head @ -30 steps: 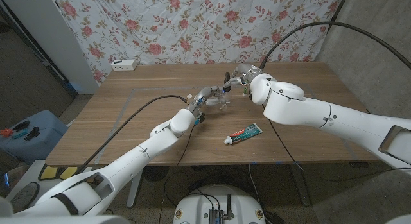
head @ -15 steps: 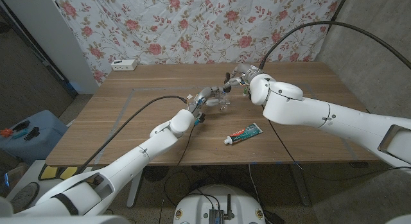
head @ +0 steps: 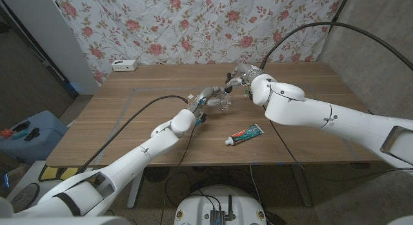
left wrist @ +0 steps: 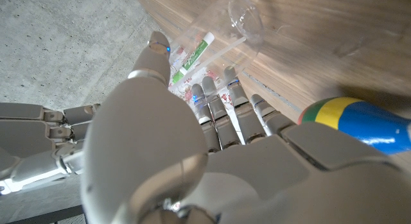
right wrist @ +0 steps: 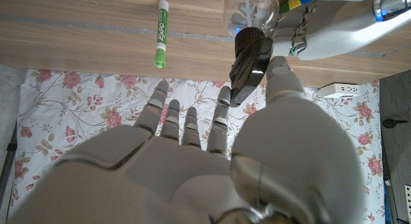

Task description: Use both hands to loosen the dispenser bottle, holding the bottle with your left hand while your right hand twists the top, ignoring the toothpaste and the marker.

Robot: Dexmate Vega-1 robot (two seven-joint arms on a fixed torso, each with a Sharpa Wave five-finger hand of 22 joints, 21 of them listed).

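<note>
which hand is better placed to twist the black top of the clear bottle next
The right hand. In its wrist view its fingers reach up beside the black ribbed pump top of the clear plastic dispenser bottle. The left hand is at the bottle's body, apparently steadying it.

The clear plastic dispenser bottle [head: 221,102] with its black ribbed pump top [right wrist: 249,59] stands mid-table, hemmed by the left hand [head: 205,99] on one side and the right hand [head: 237,79] at the top; the green-and-white marker [right wrist: 160,33] lies well apart on bare wood; the red-and-green toothpaste tube [head: 245,133] lies near the front edge, with open wooden table [head: 129,115] to the robot's left.
</note>
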